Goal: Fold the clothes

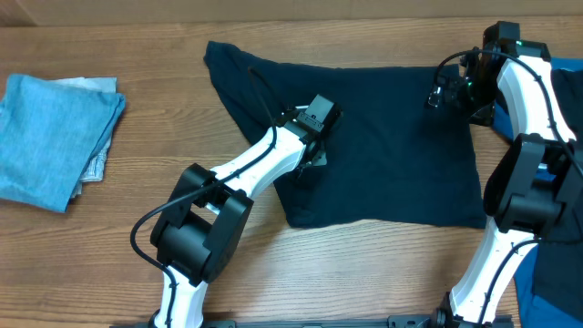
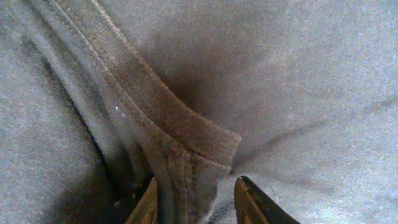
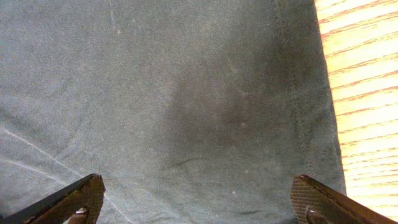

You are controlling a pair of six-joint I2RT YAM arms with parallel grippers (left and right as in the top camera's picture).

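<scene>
Your left gripper [image 2: 196, 204] has its two dark fingertips set on either side of a raised ridge of cloth, and the ridge fills the gap between them, but it is not yet pinching the dark navy shirt [image 1: 392, 146] at a folded hem [image 2: 168, 118]. That hem is a flat ribbed band with a line of stitching. It runs diagonally down from the upper left and curls over at its end just above the fingers. The knit around it is soft and matte, with shallow creases fanning out to the right.

Your right gripper [image 3: 200, 202] is spread wide, and both fingertips hover over smooth dark fabric. A double-stitched edge [image 3: 298, 93] runs down just inside the right fingertip, and pale, striped wood grain shows beyond it.

From overhead, the shirt lies spread flat in a rough rectangle across the middle of the wooden table [image 1: 364, 273], with one corner pulled out toward the upper left. Your left arm reaches onto its left part and your right arm onto its upper right corner.

Well apart at the left edge sits a folded light blue cloth [image 1: 50, 137] on top of a pale grey piece [image 1: 96, 164]. Royal blue fabric [image 1: 556, 282] shows at the lower right.
</scene>
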